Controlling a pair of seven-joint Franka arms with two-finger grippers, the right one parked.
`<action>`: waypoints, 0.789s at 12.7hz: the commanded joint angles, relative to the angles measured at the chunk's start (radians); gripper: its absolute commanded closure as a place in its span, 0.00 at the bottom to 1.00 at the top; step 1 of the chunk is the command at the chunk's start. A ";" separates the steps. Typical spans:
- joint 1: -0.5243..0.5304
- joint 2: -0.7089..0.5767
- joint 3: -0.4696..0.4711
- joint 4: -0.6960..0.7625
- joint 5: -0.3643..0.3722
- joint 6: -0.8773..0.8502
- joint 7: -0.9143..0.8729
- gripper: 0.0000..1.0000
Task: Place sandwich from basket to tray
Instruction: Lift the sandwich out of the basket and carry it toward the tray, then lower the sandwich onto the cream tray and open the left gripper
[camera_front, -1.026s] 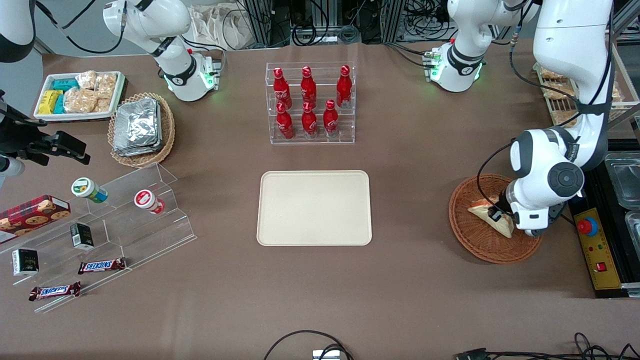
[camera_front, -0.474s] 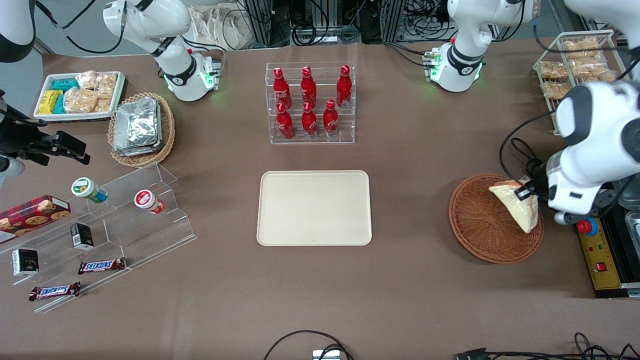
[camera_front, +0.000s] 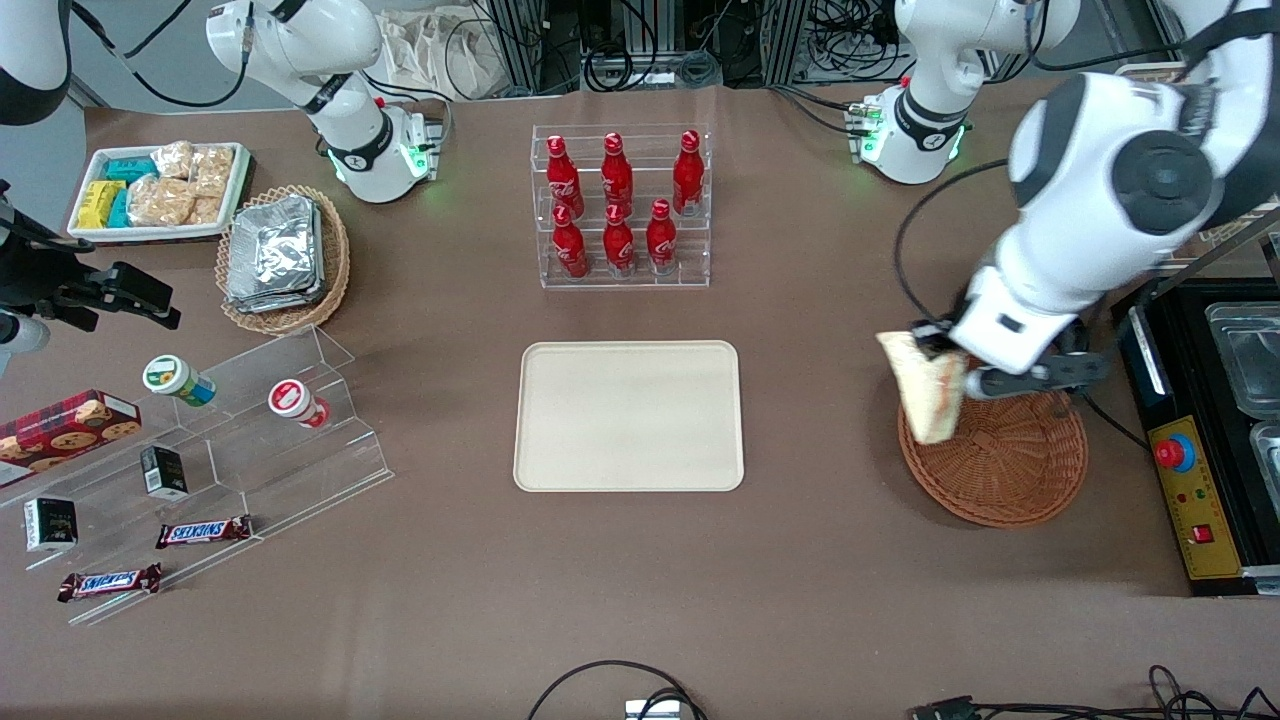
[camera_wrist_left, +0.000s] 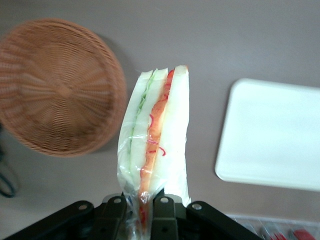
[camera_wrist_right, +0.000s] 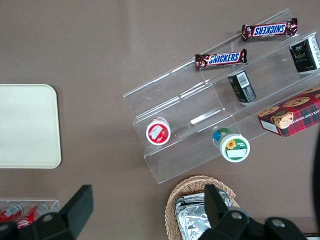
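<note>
Your gripper (camera_wrist_left: 140, 210) has its fingers clamped on one end of the wrapped sandwich (camera_front: 928, 392), which hangs in the air over the rim of the reddish wicker basket (camera_front: 1010, 470) nearest the cream tray (camera_front: 628, 415). Carry it level toward the tray's middle, and lower it before you release, since it dangles loosely from a thin pinch. Toward the parked arm's end, two bars (camera_front: 203, 531) read "SNICKERS".
</note>
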 joint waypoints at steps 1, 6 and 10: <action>-0.034 0.071 -0.057 0.054 -0.023 -0.008 -0.045 1.00; -0.192 0.299 -0.091 0.128 0.037 0.102 -0.218 1.00; -0.237 0.454 -0.085 0.191 0.160 0.162 -0.228 1.00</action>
